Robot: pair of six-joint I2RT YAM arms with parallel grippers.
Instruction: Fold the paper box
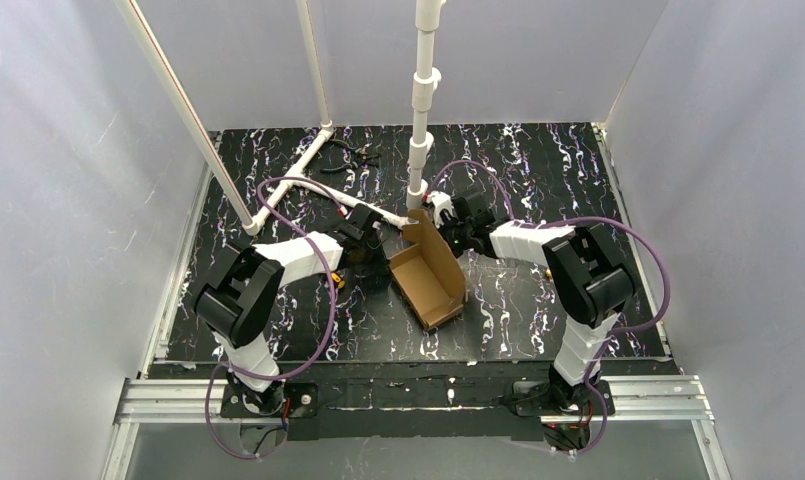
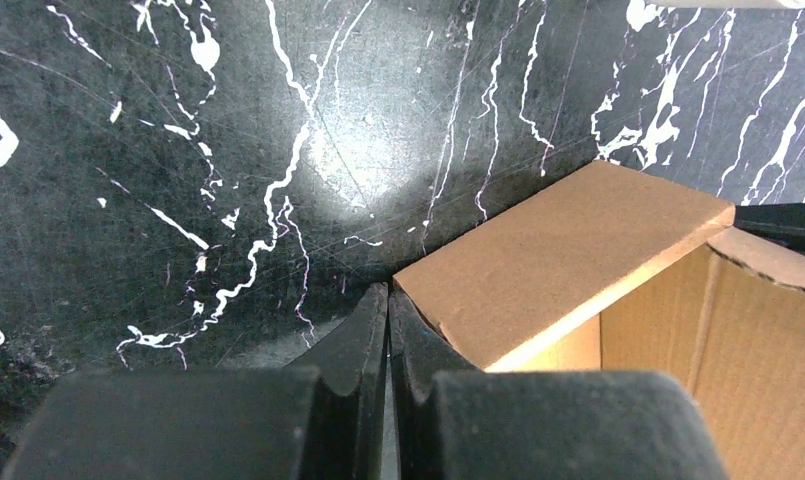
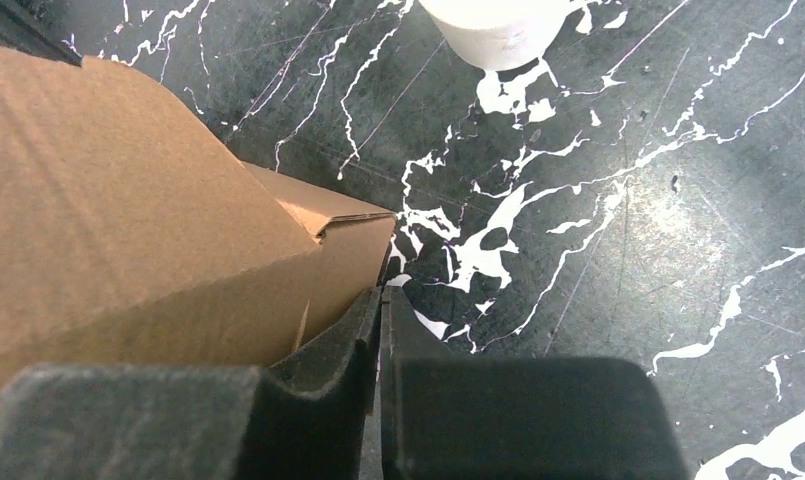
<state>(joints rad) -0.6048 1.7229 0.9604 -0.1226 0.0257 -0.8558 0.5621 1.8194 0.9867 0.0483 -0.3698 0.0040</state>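
The paper box (image 1: pixel 430 275) sits at the middle of the desk (image 1: pixel 548 170) as an open-topped tray, walls raised, its long axis running from upper left to lower right of the top view. Its far end lies just beside the foot of an upright white PVC pipe (image 1: pixel 422 100). A low white pipe (image 1: pixel 363 203) lying on the desk reaches that same corner, so the room there is tight.

The left gripper (image 2: pixel 388 300) is closed with nothing between its fingers, its tip just beside the box's left wall (image 2: pixel 568 250). The right gripper (image 3: pixel 381 295) is pressed almost together, empty, against the box's far right corner (image 3: pixel 128 220). The pipe's foot (image 3: pixel 493 25) shows at the top edge of the right wrist view.

Bare desk lies right of the box and along the near edge. A small dark tool (image 1: pixel 356 152), its kind unclear, lies near the far edge, well apart from the box.

The desk is black with white marbled veins. Plain white walls (image 1: pixel 58 200) enclose it, and an aluminium rail (image 1: pixel 428 395) carries the arm bases.
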